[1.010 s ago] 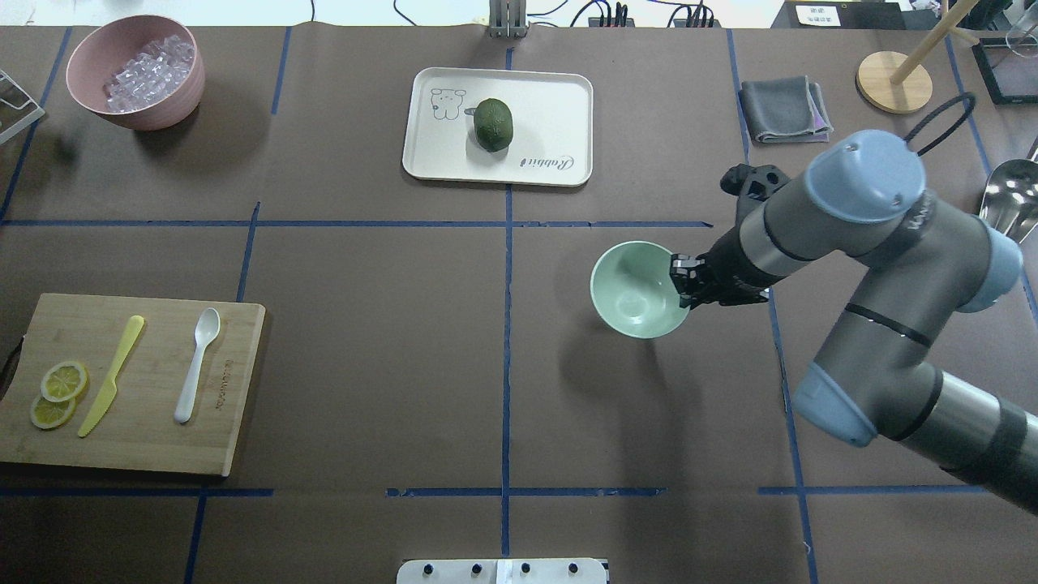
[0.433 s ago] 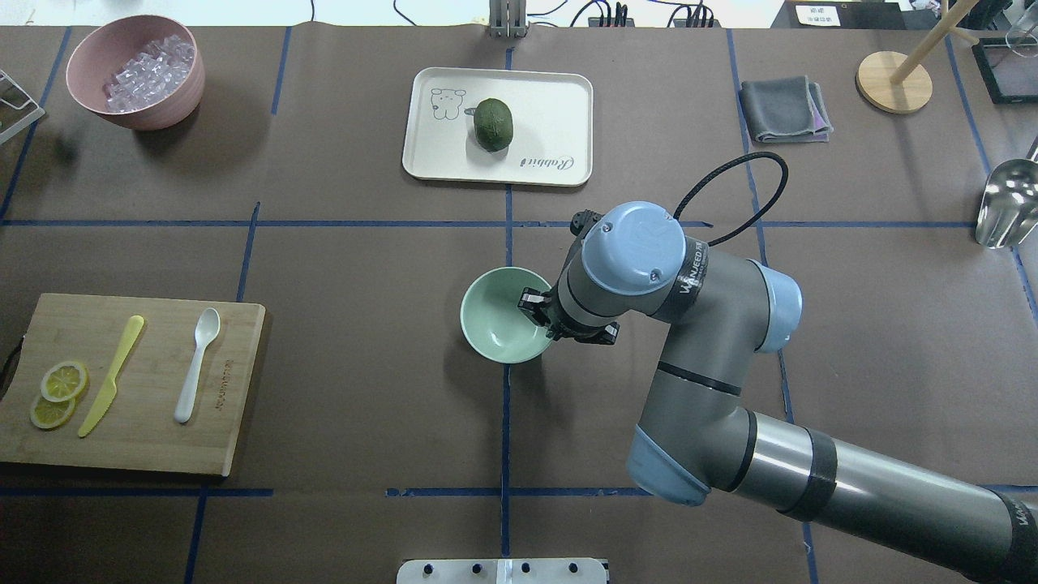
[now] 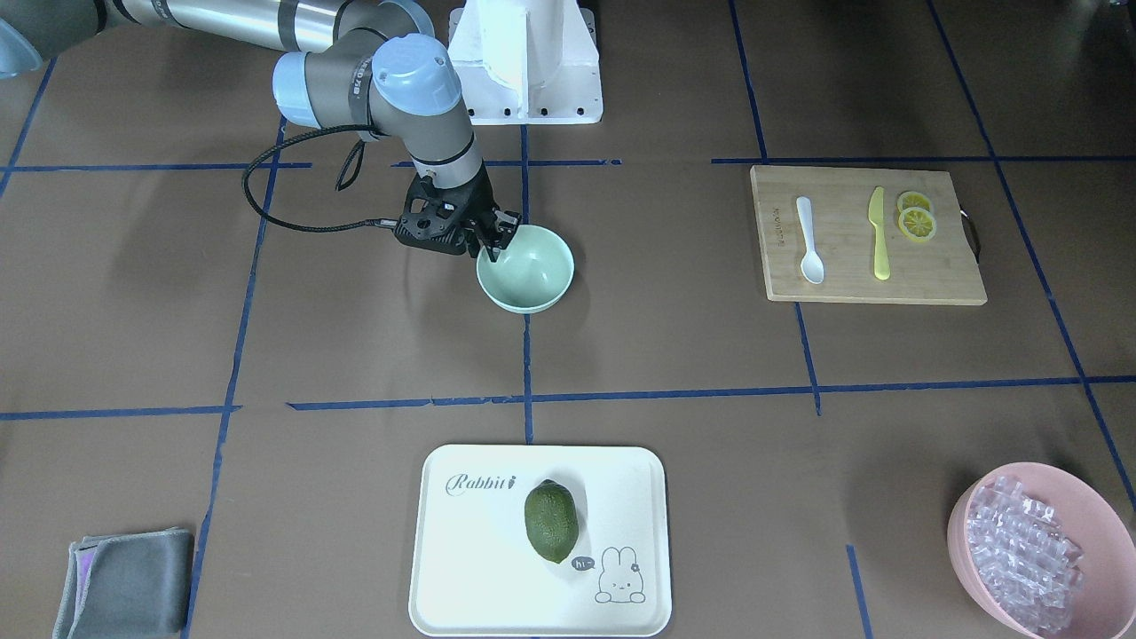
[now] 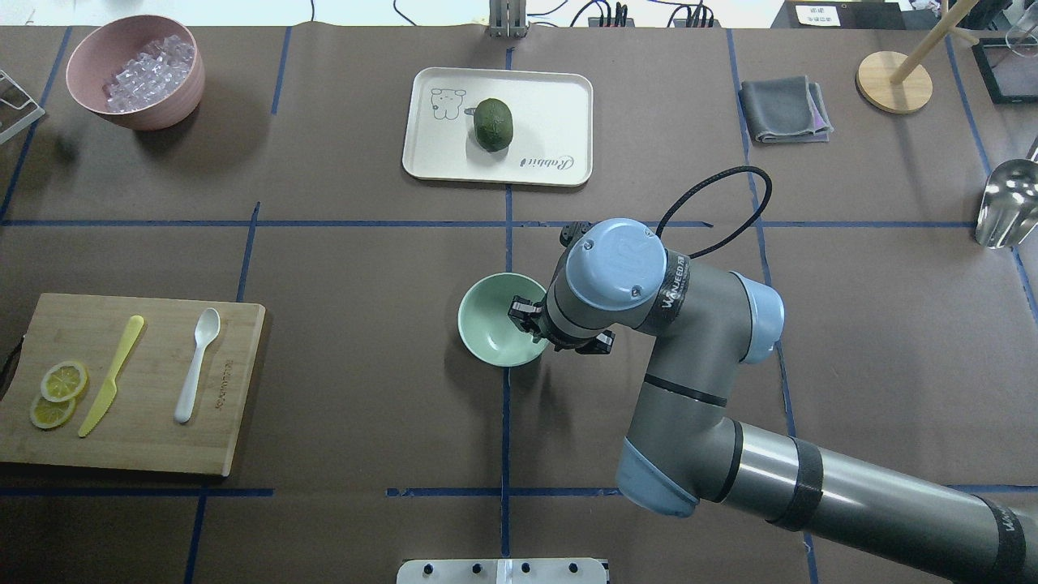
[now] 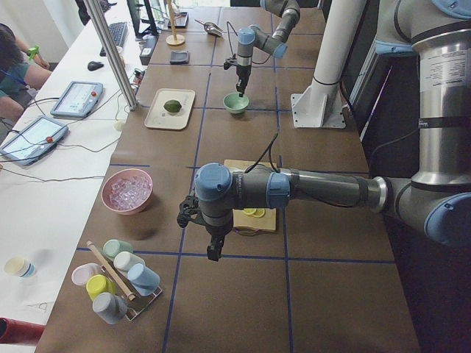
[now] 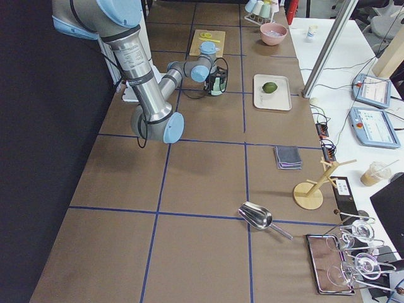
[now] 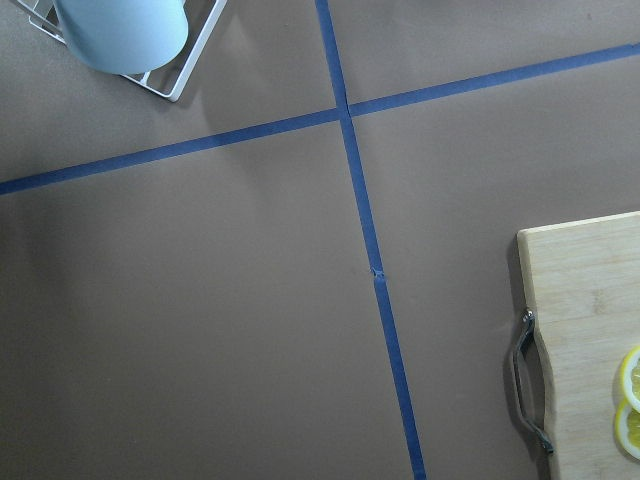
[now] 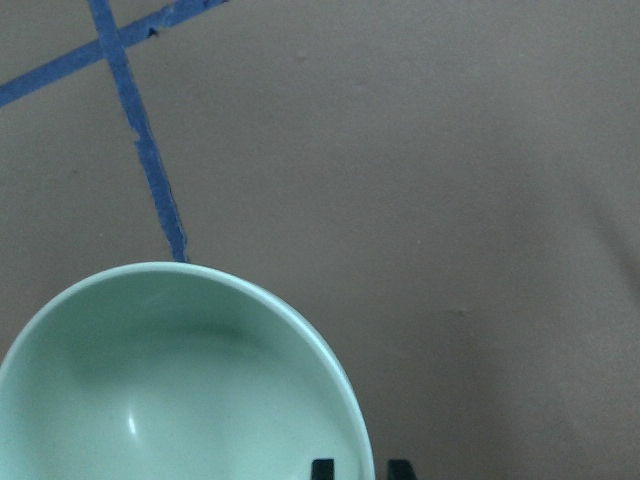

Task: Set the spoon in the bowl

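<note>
The white spoon (image 4: pixel 197 365) lies on the wooden cutting board (image 4: pixel 146 438) at the table's left, but on the right in the front-facing view (image 3: pixel 808 241). The mint-green bowl (image 4: pixel 495 324) is on the centre tape line, low over or on the table (image 3: pixel 532 266). My right gripper (image 4: pixel 523 315) is opening at the bowl's right rim. In the right wrist view one finger is inside the rim and one outside, with the bowl (image 8: pixel 150 400) empty. My left gripper (image 5: pixel 210 250) shows only in the exterior left view, beside the board's outer end. I cannot tell whether it is open or shut.
A yellow knife (image 4: pixel 112 375) and lemon slices (image 4: pixel 57 393) share the board. A pink bowl of ice (image 4: pixel 134 73) is back left. A tray with a green fruit (image 4: pixel 496 126) is back centre. A grey cloth (image 4: pixel 785 109), wooden stand (image 4: pixel 894 81) and metal scoop (image 4: pixel 1005 203) are on the right.
My right arm has carried the bowl leftward, from right of centre to the centre line. The spoon has not moved.
</note>
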{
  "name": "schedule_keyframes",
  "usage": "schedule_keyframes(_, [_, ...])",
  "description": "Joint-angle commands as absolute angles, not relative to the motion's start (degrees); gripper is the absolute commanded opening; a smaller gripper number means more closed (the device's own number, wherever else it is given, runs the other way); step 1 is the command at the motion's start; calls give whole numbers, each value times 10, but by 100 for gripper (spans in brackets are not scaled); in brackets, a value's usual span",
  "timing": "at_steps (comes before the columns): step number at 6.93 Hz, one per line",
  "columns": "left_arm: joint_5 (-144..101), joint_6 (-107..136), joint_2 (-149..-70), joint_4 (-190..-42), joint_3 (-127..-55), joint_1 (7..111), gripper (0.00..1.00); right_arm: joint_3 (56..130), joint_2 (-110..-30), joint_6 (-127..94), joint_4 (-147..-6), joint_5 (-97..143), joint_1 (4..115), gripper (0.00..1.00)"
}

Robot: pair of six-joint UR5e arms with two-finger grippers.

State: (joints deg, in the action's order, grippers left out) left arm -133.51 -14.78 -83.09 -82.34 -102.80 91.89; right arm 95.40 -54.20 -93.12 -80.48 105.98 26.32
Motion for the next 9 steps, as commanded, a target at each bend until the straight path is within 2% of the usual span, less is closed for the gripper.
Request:
schedule_keyframes(1, [-1330, -148, -833, -824, -1037, 906, 100, 977, -552, -914, -809, 1111, 311, 100])
schedule_keyframes(2, [-1330, -145, -833, -824, -1033, 882, 100, 995, -573, -891, -822, 1133, 340, 100])
schedule_keyframes(3, [-1332, -128, -836, -824, -1037, 881, 100, 1048, -608, -819, -866, 1150, 366, 100])
schedule_keyframes(5, [-1334, -28, -883, -857, -1024, 881, 100, 1098, -682, -598, -924, 1200, 460, 100])
schedule_keyframes(7, [-1336, -31, -885, -882, -1024, 881, 100, 1120, -814, -360, -919, 1259, 586, 100])
schedule_keyframes(9, [-1336, -25, -890, -901, -1024, 879, 100, 1113, -953, -45, -925, 1317, 765, 100])
